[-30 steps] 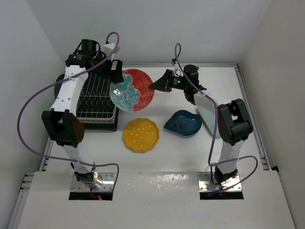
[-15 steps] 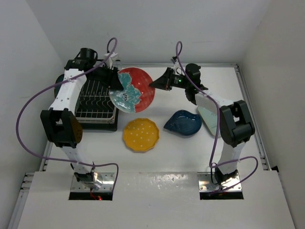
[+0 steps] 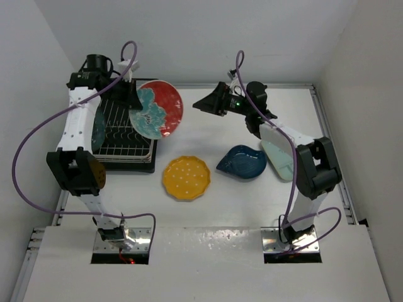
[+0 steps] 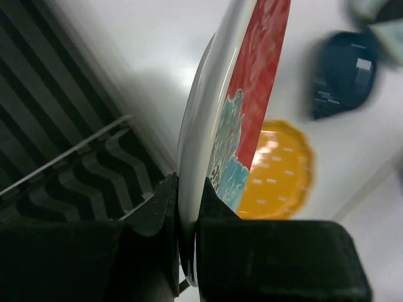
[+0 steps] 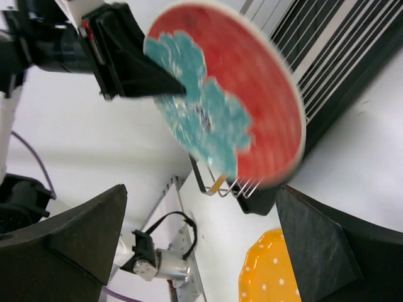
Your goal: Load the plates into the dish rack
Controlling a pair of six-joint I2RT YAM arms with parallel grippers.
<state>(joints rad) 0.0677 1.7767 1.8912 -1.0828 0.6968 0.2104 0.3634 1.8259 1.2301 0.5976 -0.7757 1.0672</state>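
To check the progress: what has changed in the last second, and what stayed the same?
The left gripper, shut on the red-and-turquoise plate, carried it left and back toward the dish rack. The right gripper opened, about where it was. The yellow plate, blue leaf plate and mint plate did not move.

Red plate [image 3: 157,108], turquoise floral patch; yellow plate [image 3: 186,177], white dots; dark-blue leaf plate [image 3: 242,162]; pale mint plate [image 3: 277,154]; black tray [image 3: 135,165].

Tilted red-and-turquoise plate [image 3: 156,109] over dish rack [image 3: 123,133]
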